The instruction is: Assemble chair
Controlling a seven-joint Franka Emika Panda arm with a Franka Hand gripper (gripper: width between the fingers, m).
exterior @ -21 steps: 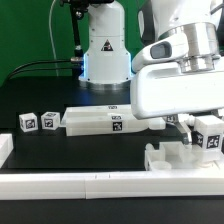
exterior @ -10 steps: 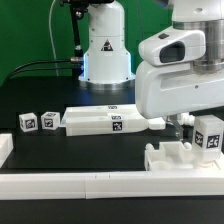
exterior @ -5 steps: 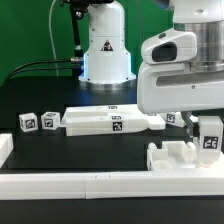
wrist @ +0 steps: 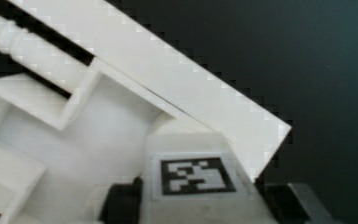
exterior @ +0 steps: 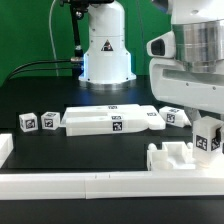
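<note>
My gripper is at the exterior view's right, shut on a white chair block with a black-and-white tag, held just above the table. In the wrist view the tagged block sits between my two dark fingers. Below and beside it lies a white notched chair piece, which also shows in the wrist view. A long white slab with tags lies mid-table. Two small tagged cubes stand at the exterior view's left. A short tagged piece lies by the slab's right end.
The robot's white base stands at the back. A long plain white border rail runs along the front edge. The table top is black.
The arm has shifted toward the exterior view's right and risen a little, turning the tagged block in place. The slab's right end and the short piece beside it now show.
</note>
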